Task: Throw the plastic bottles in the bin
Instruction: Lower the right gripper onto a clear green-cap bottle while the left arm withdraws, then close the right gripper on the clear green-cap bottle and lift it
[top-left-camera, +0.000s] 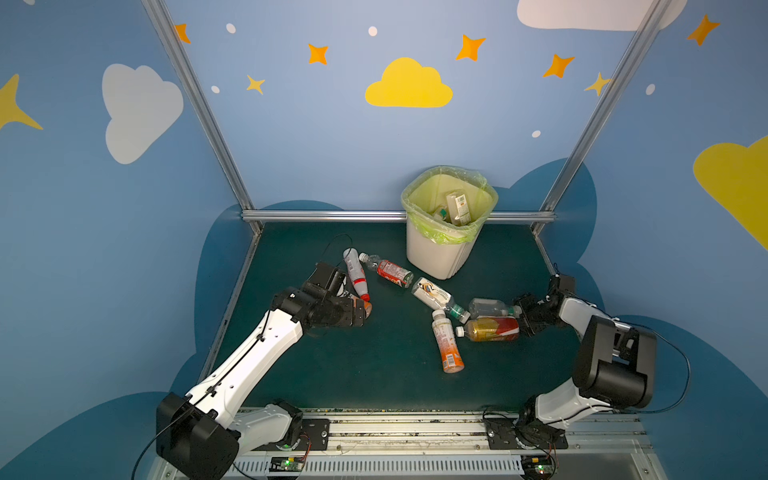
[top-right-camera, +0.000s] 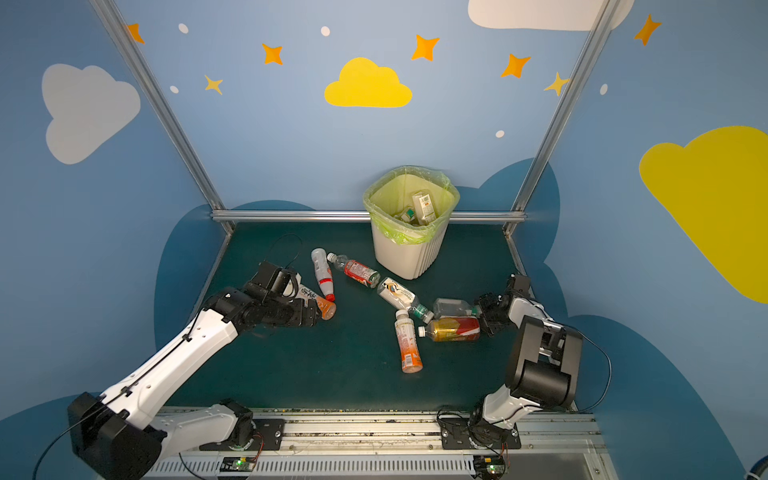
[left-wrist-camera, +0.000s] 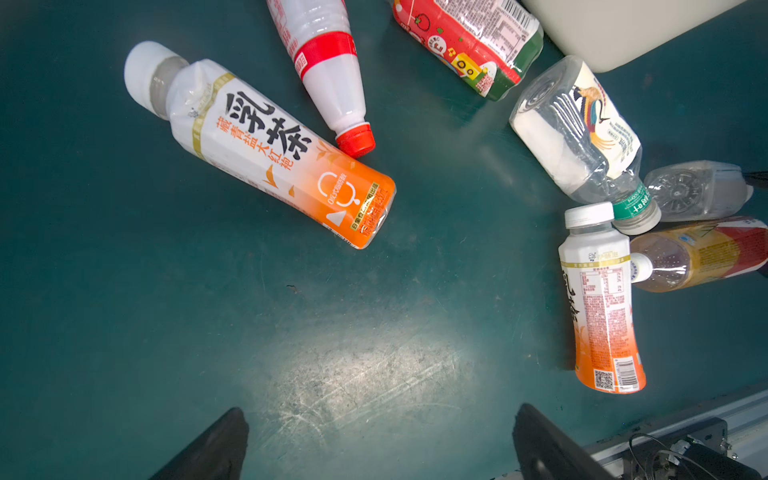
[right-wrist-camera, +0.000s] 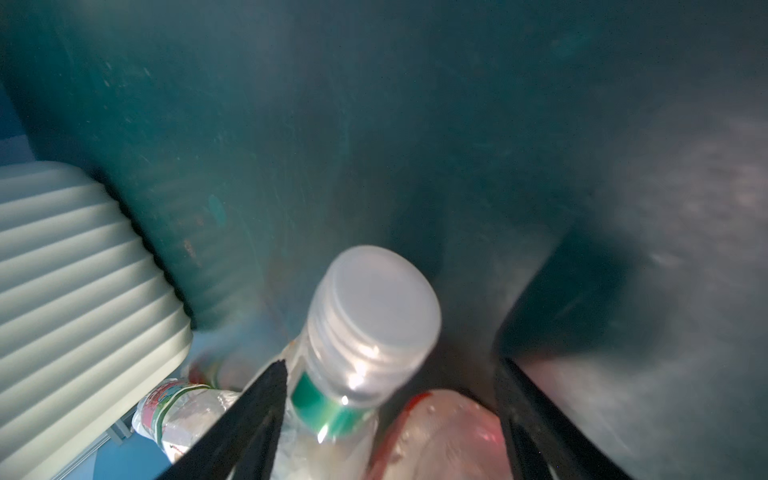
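Several plastic bottles lie on the green mat; more sit inside the bin (top-left-camera: 432, 253) (top-right-camera: 403, 253), white with a yellow-green bag. My left gripper (top-left-camera: 362, 313) (left-wrist-camera: 382, 436) is open and empty above an orange-and-white bottle (top-left-camera: 368, 307) (left-wrist-camera: 266, 149), next to a white red-capped bottle (top-left-camera: 356, 274) (left-wrist-camera: 328, 70). My right gripper (top-left-camera: 524, 319) (right-wrist-camera: 395, 407) is open, its jaws astride the capped end of a clear bottle (top-left-camera: 490, 307) (right-wrist-camera: 378, 307) and the red base of an amber bottle (top-left-camera: 490, 329) (right-wrist-camera: 440, 432). One finger (right-wrist-camera: 266, 407) lies against the clear bottle's shoulder.
Between the arms lie a red-labelled bottle (top-left-camera: 390, 271), a white-labelled bottle with a green neck band (top-left-camera: 434, 297) and a second orange-and-white bottle (top-left-camera: 446, 345). Metal frame rails (top-left-camera: 332, 215) border the mat at the back and sides. The bin stands at the back, right of centre.
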